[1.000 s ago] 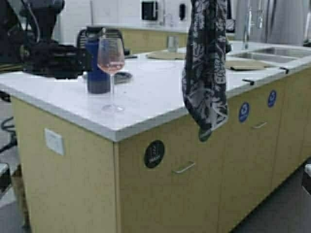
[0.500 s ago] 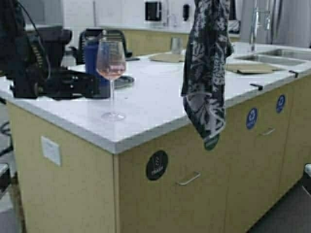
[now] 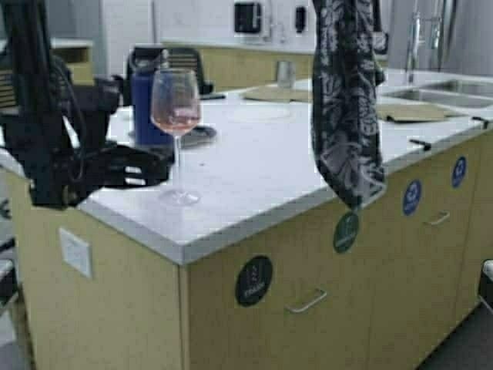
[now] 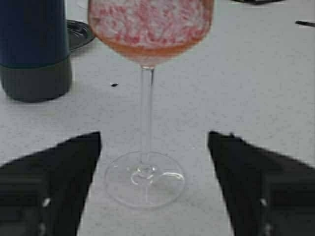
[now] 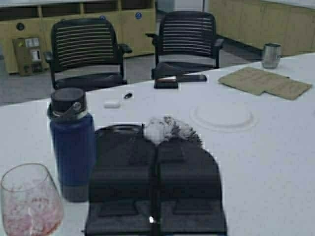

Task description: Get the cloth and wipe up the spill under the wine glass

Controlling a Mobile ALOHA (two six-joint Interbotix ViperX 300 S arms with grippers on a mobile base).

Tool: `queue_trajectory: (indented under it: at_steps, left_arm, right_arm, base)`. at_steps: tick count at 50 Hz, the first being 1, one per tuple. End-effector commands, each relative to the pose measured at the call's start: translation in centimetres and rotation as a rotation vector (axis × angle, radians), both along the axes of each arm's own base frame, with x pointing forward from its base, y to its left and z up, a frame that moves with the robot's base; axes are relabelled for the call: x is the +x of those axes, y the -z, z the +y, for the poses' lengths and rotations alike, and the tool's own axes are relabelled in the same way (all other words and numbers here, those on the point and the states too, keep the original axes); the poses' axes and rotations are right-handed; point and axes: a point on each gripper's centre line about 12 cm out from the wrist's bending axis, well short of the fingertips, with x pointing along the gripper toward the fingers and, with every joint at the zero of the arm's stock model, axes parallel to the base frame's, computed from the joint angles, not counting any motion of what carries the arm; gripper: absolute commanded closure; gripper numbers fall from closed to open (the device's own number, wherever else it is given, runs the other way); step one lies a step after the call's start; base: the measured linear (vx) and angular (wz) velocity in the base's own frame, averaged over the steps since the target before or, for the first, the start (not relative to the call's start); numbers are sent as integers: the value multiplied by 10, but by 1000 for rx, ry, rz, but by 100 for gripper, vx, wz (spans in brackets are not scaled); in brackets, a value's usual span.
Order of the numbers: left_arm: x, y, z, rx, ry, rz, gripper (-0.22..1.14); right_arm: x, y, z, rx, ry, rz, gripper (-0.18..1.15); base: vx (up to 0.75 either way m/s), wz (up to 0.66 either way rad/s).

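The wine glass (image 3: 176,104), clear with pink liquid in its bowl, stands near the counter's front left corner. My left gripper (image 3: 158,164) is open, low over the counter right beside the glass's stem. In the left wrist view its jaws stand on either side of the glass's foot (image 4: 145,178), not touching it. The dark leafy-patterned cloth (image 3: 347,100) hangs limp from the top of the high view, over the counter's front edge. My right gripper (image 5: 156,147) is shut on a bunch of the cloth (image 5: 170,130). No spill shows clearly under the glass.
A dark blue bottle (image 3: 146,104) stands just behind the glass, with a dark round lid (image 3: 196,135) beside it. Brown paper sheets (image 3: 273,94), a steel cup (image 3: 286,73) and a sink (image 3: 447,92) lie farther back. Two black chairs (image 5: 184,42) stand beyond the counter.
The robot has moved, so the whole counter has shifted in the high view. My left gripper has dropped and closed in on the glass's stem. The cloth still hangs from my right gripper.
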Motion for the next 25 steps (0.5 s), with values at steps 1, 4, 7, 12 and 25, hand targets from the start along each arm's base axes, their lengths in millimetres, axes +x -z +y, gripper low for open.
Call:
queue_trajectory:
  at_steps: [1,4,7,12,25]
  left_arm:
    - [6,1,-9,-11,34,-32,-7]
    - [9,4,-13,-13,43,-36,-7]
    - [11,8,-18,-14,51,-39,-7]
    - [17,12,-23,-18,58,-52,-7]
    - [34,20,-31,-30,65,-85,-7]
  right_arm:
    - [0,-10,0,15,0,-37,90]
    - [-1,-11,0,15,-1,-40,90]
    - [-1,-10,0,14,-1,-39,90]
    - [0,-11,0,14,-1,-39,90]
    - [0,-10,0,14,-1,-37,90]
  base:
    - [11,1]
    - [11,2]
    - [10,3]
    - [9,3]
    - [8,2]
